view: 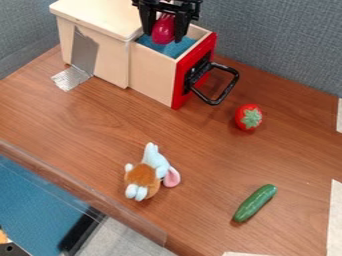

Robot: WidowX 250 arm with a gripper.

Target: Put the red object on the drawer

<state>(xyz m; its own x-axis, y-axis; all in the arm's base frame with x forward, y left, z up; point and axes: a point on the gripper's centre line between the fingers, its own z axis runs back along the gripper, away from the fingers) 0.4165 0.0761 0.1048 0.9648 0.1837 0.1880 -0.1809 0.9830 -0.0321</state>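
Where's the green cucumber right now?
In the camera view, the cucumber lies on the table at the lower right, below the strawberry and right of the plush toy.

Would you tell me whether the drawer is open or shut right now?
Open: the drawer's red front stands away from the wooden box, and its blue inside shows below the claw.

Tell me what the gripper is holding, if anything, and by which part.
The gripper holds the red object by its opposite sides, upper end upward, over the open drawer.
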